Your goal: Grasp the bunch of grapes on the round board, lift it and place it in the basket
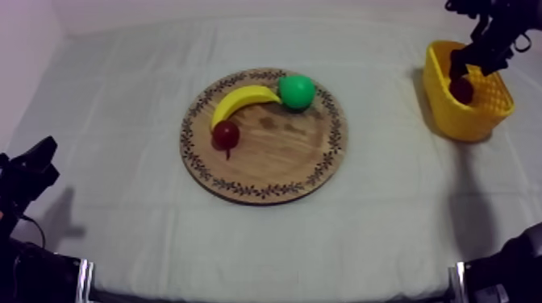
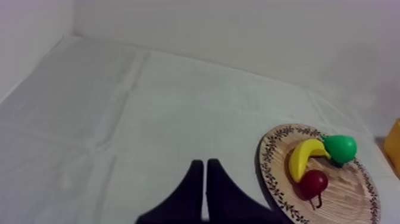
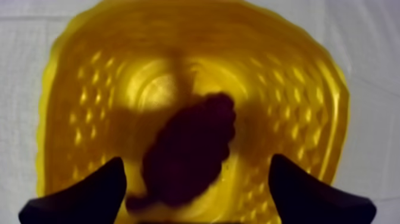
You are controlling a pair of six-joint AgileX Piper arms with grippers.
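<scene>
The right jaws stand wide apart over the yellow basket (image 3: pixel 71 101) and hold nothing. The bunch of grapes (image 3: pixel 187 152) lies on the basket's floor below the gap between them, so I judge it released and the task nearly complete. The basket sits at the far right corner of the worktop (image 1: pixel 121 121). The wooden board (image 1: pixel 274 161), at the centre, carries a banana (image 1: pixel 242 101), a pear (image 1: pixel 297 91) and a small red fruit (image 1: pixel 225 134). The left jaws are pressed together, empty, at the near left edge.

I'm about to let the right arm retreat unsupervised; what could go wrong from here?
The open right gripper hangs directly above the dark bunch of grapes lying in the yellow lattice-walled basket. Pulling away sideways rather than upward, a finger might catch the basket's wall and tip or drag it.
</scene>
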